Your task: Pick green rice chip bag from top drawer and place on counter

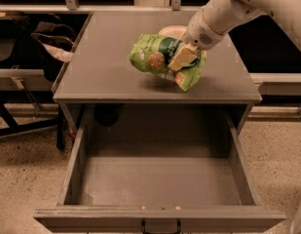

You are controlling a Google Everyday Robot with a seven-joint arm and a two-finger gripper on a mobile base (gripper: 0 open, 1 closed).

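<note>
The pincer (182, 57) grips the green rice chip bag (151, 55) at its middle above the desk (101, 74); it seems light, soft, crinkly

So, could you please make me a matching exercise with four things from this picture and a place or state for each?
1 green rice chip bag
2 gripper
3 top drawer
4 counter

a pulled open
b shut on the bag, above the counter
c grey surface under the bag
d gripped, tilted

Pairs: 1-d, 2-b, 3-a, 4-c
</note>
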